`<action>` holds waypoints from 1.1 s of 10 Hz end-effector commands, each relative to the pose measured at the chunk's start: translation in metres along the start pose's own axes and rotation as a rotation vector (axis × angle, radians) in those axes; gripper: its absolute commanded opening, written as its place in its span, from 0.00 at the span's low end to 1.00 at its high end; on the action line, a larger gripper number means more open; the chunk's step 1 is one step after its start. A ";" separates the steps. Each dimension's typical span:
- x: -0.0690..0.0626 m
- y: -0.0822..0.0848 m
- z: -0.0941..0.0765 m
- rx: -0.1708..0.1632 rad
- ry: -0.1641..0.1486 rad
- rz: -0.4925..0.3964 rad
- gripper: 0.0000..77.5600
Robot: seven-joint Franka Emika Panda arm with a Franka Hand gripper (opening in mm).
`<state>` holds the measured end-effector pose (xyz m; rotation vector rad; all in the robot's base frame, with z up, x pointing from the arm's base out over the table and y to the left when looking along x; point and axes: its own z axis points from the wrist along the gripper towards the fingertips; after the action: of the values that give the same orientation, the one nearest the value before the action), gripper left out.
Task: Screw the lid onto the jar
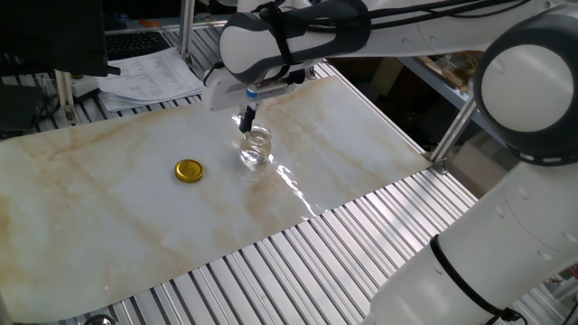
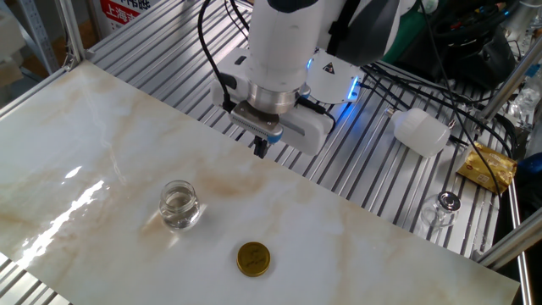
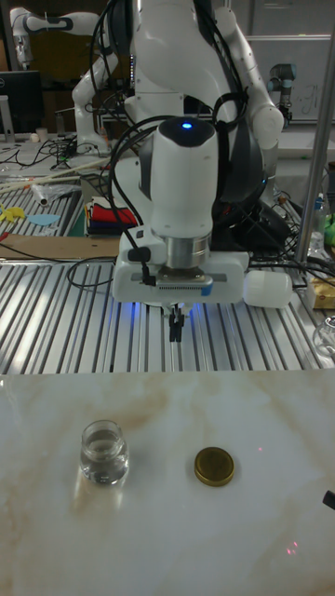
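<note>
The jar (image 3: 103, 452) stands upright on the marble tabletop (image 2: 356, 246), open-mouthed, and the lid (image 3: 215, 466) lies flat just beside it, to its right in the tall fixed view, the two clearly apart. Above the far edge of the marble hangs the gripper (image 3: 175, 328), fingers pointing straight down and pinched together with nothing between them (the tall view shows this best, head-on, the two dark tips reading as one narrow stub). It touches neither object.

From the other fixed view the gripper (image 2: 259, 147) sits over the line where marble meets the ribbed aluminium surface (image 2: 373, 169), with the jar (image 2: 180, 205) nearer the camera and to the left, and the lid (image 2: 253, 258) nearer still, to the right. This view shows the clutter off to the right: a white plastic bottle (image 2: 421, 132) lying on its side and a crumpled gold wrapper (image 2: 486, 166).

One fixed view looks from the opposite side: here the gripper (image 1: 247, 117) seems to hover right at the jar (image 1: 256, 147), a trick of the angle, and the lid (image 1: 189, 171) lies to the left. Papers (image 1: 149, 74) lie beyond the table's far corner.
</note>
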<state>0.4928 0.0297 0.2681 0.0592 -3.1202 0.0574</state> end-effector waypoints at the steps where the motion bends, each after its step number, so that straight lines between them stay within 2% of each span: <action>1: -0.001 0.000 -0.001 -0.008 0.014 0.037 0.00; 3: -0.001 0.000 -0.001 -0.013 0.035 0.028 0.00; 11: -0.001 0.001 0.000 -0.010 0.027 0.033 0.00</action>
<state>0.4924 0.0296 0.2673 0.0094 -3.0836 0.0455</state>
